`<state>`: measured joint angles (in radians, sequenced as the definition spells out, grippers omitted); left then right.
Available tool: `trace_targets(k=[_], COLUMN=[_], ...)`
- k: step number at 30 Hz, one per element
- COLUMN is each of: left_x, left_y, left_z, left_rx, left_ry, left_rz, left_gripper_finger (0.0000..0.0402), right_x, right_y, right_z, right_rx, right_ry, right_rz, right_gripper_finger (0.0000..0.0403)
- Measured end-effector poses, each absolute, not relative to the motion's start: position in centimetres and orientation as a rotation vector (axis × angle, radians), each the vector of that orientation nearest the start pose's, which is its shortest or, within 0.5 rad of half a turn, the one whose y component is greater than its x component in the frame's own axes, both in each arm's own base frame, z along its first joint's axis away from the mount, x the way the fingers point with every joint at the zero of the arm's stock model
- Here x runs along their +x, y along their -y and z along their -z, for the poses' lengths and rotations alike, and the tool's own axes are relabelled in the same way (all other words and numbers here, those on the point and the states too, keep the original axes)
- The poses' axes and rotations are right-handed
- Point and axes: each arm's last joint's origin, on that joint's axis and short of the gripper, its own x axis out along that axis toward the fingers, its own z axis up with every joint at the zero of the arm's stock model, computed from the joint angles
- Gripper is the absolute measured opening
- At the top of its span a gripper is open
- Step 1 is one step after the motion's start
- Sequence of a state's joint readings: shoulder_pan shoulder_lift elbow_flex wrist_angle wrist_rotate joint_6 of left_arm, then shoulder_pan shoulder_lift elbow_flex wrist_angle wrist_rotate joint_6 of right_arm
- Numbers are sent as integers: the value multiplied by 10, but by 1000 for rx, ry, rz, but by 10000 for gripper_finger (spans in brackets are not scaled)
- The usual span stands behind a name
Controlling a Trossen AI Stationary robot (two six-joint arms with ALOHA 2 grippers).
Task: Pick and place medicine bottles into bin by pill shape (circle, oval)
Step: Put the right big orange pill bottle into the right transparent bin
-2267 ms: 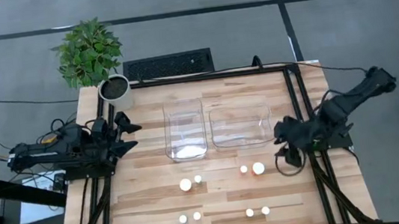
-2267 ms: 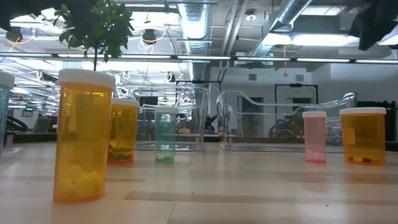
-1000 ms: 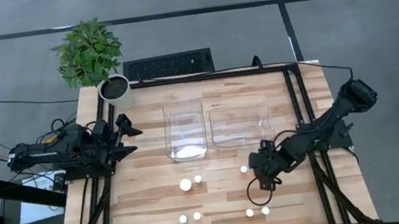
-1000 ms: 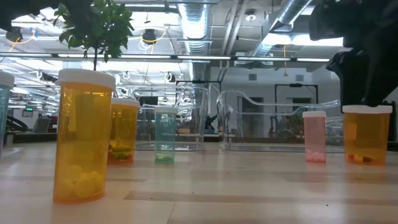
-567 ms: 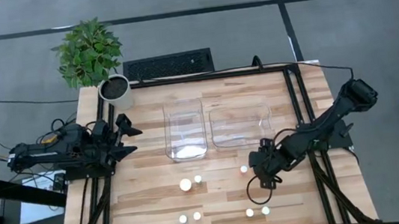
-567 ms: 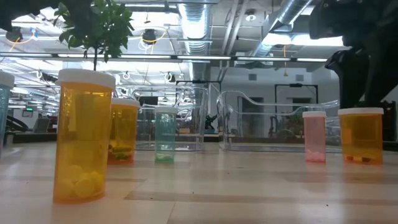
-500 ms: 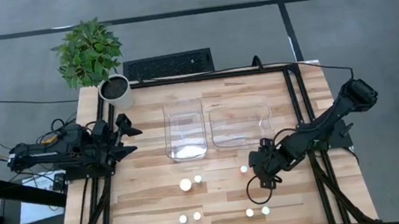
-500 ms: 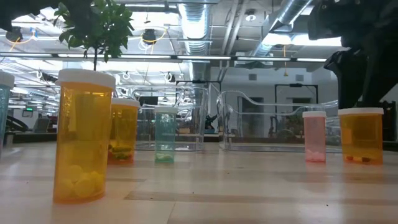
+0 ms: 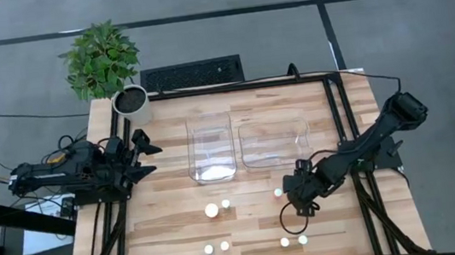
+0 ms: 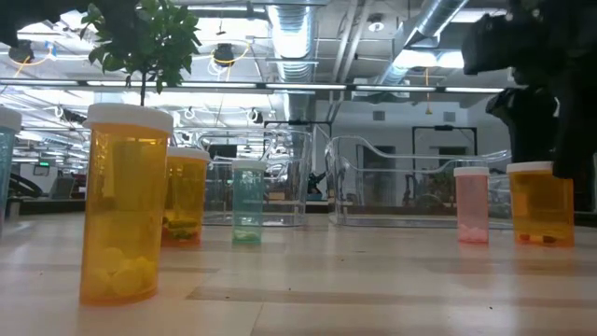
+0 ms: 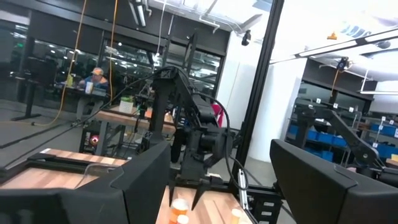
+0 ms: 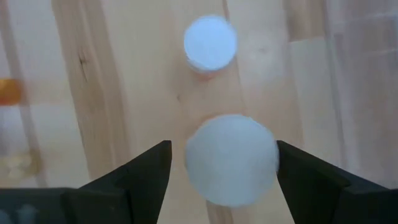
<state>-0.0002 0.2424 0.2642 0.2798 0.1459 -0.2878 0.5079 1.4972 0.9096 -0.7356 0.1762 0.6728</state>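
My right gripper (image 9: 296,193) (image 12: 224,152) is open and points down over a large amber bottle with a white cap (image 12: 231,159) (image 10: 539,202), right of the table's middle. One finger stands on each side of the cap. A small bottle (image 12: 210,42) (image 9: 278,193) stands just to its left. Another large bottle (image 9: 211,209) and several small ones (image 9: 225,245) stand on their bases nearer the front edge. My left gripper (image 9: 146,147) (image 11: 230,186) is open and empty at the table's left edge. My right gripper stands astride the large bottle's cap from above, fingers pointing down. One finger (image 12: 298,174) lies right at the cap's edge (image 12: 275,155), and a gap shows at the other. I cannot tell whether it touches. The bottle stands upright on the table.
Two clear bins (image 9: 211,151) (image 9: 274,142) stand side by side at the table's far middle. A white plant pot (image 9: 131,104) stands at the far left corner. In the low view a tall amber bottle (image 10: 124,205) and a teal one (image 10: 247,201) stand nearest.
My right gripper has gone down, so that its fingers now reach past the large bottle's cap on both sides. My left arm has kept still.
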Motion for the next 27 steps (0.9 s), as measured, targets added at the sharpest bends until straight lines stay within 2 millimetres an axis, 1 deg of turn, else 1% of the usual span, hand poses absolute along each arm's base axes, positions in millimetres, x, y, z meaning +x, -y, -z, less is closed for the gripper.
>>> trace_targets(k=[4,10,14,20,22,25,27], left_x=[99,99,99,99,99,99,99], left_y=[4,4,4,4,4,4,4], left_z=[-261,-261,-261,-261,-261,-261,-261], left_rx=[-263,-262,-262,-262,-262,-263,-264], left_ry=[281,282,282,282,281,281,281], left_rz=[188,188,188,188,188,188,188], left_gripper_finger=[270,270,270,270,270,270,270], right_x=[232,232,232,232,232,233,233], right_y=[-124,-123,-123,-123,-123,-123,-123], right_z=[-185,-186,-186,-186,-186,-186,-186], right_rx=[124,128,126,124,125,127,128], right_ry=[-1271,-1263,-1263,-1260,-1259,-1257,-1256], right_rz=[141,145,149,153,155,156,156], right_gripper_finger=[291,287,266,213,201,197,204])
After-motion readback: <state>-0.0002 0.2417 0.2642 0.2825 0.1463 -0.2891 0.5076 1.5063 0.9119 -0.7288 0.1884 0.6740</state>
